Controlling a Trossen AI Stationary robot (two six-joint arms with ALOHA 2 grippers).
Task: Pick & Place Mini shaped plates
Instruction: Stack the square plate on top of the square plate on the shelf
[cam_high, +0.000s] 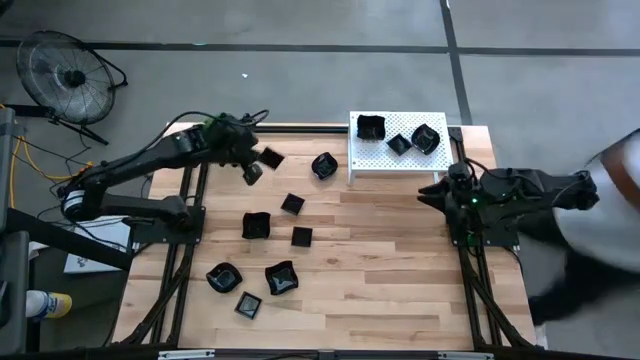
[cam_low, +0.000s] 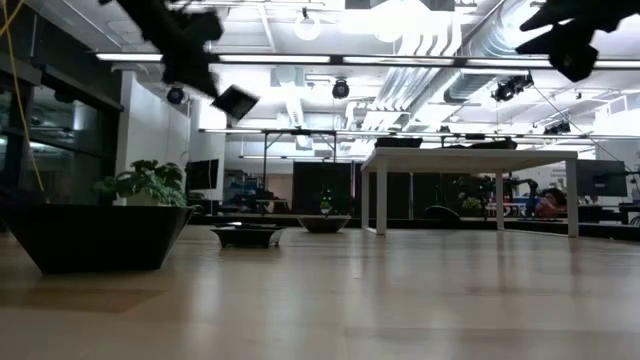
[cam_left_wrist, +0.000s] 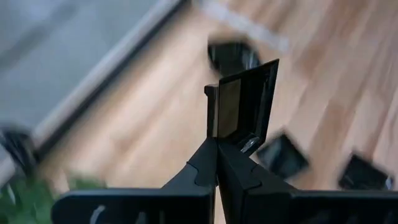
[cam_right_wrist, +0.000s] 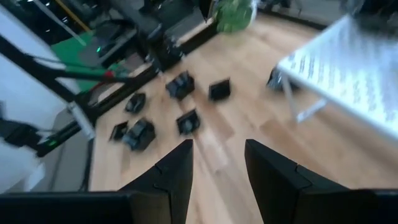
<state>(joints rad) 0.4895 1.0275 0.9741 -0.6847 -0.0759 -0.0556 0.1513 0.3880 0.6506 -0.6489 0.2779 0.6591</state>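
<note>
Above the worktop's far left: left pincer (cam_high: 252, 168) hung clear of the wood, clenched on the edge of a square plate (cam_left_wrist: 244, 102)
Held plate: gripped by one rim, tilted on edge, off the worktop (cam_high: 400, 270); also seen in the low view, high up, at the pincer (cam_low: 215, 90)
Right pincer (cam_high: 432, 192): was moving at the right edge, near the rack's front corner, fingers (cam_right_wrist: 171, 171) spread with nothing between them
Rack (cam_high: 400, 158): white, perforated, at the far right of the worktop; three black plates (cam_high: 398, 143) lay on it
Loose plates: seven more lay on the wood, left of centre; one (cam_high: 324, 165) sat just left of the rack, three (cam_high: 281, 277) lay near the front left
Beyond the worktop: a fan (cam_high: 68, 75) stood on the floor at far left
</note>
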